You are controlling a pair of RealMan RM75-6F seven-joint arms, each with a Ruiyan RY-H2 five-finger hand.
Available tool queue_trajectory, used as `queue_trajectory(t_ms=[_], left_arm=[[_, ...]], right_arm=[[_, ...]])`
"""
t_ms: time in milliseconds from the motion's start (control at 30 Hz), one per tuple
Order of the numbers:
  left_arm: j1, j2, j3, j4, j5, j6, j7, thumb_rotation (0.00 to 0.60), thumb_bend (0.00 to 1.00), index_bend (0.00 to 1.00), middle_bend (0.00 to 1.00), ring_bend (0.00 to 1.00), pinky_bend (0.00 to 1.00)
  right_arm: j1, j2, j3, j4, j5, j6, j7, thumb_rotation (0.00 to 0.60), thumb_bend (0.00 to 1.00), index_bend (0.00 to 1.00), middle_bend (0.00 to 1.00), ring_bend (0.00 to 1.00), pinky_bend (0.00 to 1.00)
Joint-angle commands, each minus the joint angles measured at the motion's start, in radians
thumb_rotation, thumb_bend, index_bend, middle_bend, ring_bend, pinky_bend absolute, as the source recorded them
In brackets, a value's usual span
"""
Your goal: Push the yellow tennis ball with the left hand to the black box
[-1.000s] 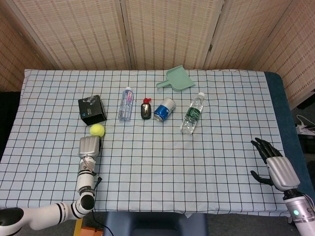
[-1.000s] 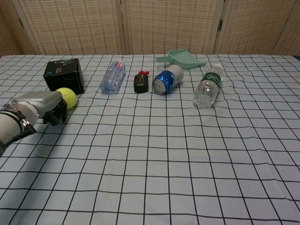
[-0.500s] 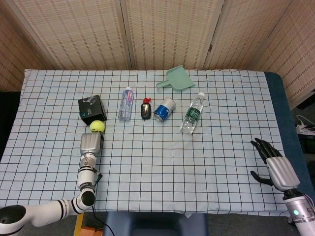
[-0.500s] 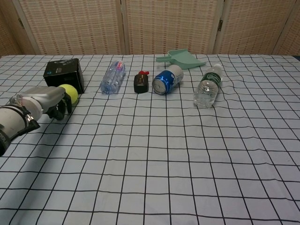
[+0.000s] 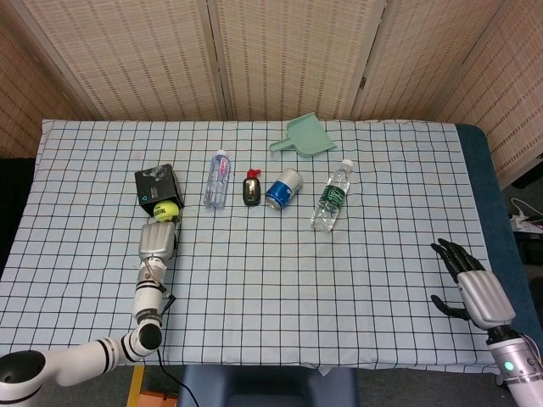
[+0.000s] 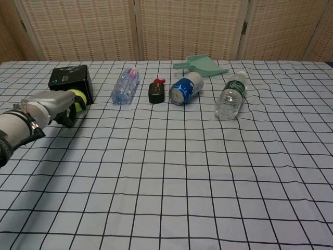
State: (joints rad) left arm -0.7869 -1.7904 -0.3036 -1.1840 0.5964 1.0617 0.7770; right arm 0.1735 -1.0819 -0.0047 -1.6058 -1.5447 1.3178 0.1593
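The yellow tennis ball (image 5: 169, 210) (image 6: 79, 99) sits against the front of the black box (image 5: 158, 187) (image 6: 69, 82) at the left of the table. My left hand (image 5: 157, 240) (image 6: 53, 105) lies low behind the ball, fingers curled down, their tips touching it; it grips nothing. The ball is partly hidden by the hand in both views. My right hand (image 5: 468, 278) rests far off at the table's right edge with its fingers spread and nothing in it.
In a row right of the box lie a clear bottle (image 5: 217, 179), a small black and red item (image 5: 251, 188), a blue can (image 5: 283, 188) and a green-label bottle (image 5: 330, 196). A green dustpan (image 5: 302, 136) lies behind them.
My left hand has slid forward toward the box, rolling the ball ahead of it until the ball reached the box's front. The right hand has stayed still.
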Motion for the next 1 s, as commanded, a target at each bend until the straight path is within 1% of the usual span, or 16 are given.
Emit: queue_trajectory(t_ms=[33, 100, 300, 433, 567, 700, 800, 867, 1000], left_arm=[[-0.004, -0.003, 0.000, 0.008, 0.007, -0.004, -0.008, 0.600, 0.74, 0.22, 0.32, 0.35, 0.63], [-0.008, -0.003, 0.000, 0.014, 0.005, -0.010, -0.007, 0.600, 0.71, 0.22, 0.31, 0.33, 0.61], [-0.025, 0.006, 0.000, 0.029, -0.011, -0.051, 0.004, 0.600, 0.58, 0.14, 0.21, 0.24, 0.53], [-0.031, 0.017, 0.000, 0.026, -0.007, -0.065, -0.007, 0.600, 0.53, 0.10, 0.17, 0.19, 0.44], [-0.028, 0.020, 0.006, 0.026, 0.022, -0.063, -0.040, 0.600, 0.51, 0.06, 0.12, 0.13, 0.35], [-0.022, 0.024, 0.006, 0.021, 0.030, -0.078, -0.075, 0.600, 0.51, 0.02, 0.06, 0.06, 0.29], [-0.019, 0.032, 0.001, 0.013, 0.018, -0.100, -0.099, 0.600, 0.51, 0.02, 0.04, 0.05, 0.28], [-0.019, 0.040, -0.006, 0.007, 0.007, -0.113, -0.113, 0.600, 0.51, 0.02, 0.03, 0.04, 0.26], [-0.016, 0.056, -0.005, -0.002, 0.026, -0.128, -0.150, 0.600, 0.50, 0.01, 0.02, 0.01, 0.21]], right_arm=[[0.000, 0.000, 0.000, 0.001, 0.001, -0.001, 0.000, 0.600, 0.21, 0.04, 0.00, 0.00, 0.17], [0.000, 0.001, 0.000, 0.000, 0.000, -0.001, 0.001, 0.600, 0.21, 0.04, 0.00, 0.00, 0.17], [0.000, 0.002, -0.001, 0.000, -0.002, 0.001, 0.005, 0.600, 0.21, 0.04, 0.00, 0.00, 0.17], [0.001, 0.003, -0.001, -0.001, -0.001, -0.002, 0.004, 0.600, 0.21, 0.04, 0.00, 0.00, 0.17], [0.001, 0.002, -0.002, 0.000, -0.001, -0.003, 0.002, 0.600, 0.21, 0.04, 0.00, 0.00, 0.17], [0.001, 0.000, -0.003, 0.001, -0.002, -0.002, 0.003, 0.600, 0.21, 0.04, 0.00, 0.00, 0.17], [0.001, 0.000, -0.003, 0.001, -0.002, -0.003, 0.004, 0.600, 0.21, 0.04, 0.00, 0.00, 0.17], [0.001, 0.000, -0.003, 0.002, -0.002, -0.002, 0.005, 0.600, 0.21, 0.04, 0.00, 0.00, 0.17], [0.001, 0.000, -0.003, 0.003, -0.003, -0.002, 0.005, 0.600, 0.21, 0.04, 0.00, 0.00, 0.17]])
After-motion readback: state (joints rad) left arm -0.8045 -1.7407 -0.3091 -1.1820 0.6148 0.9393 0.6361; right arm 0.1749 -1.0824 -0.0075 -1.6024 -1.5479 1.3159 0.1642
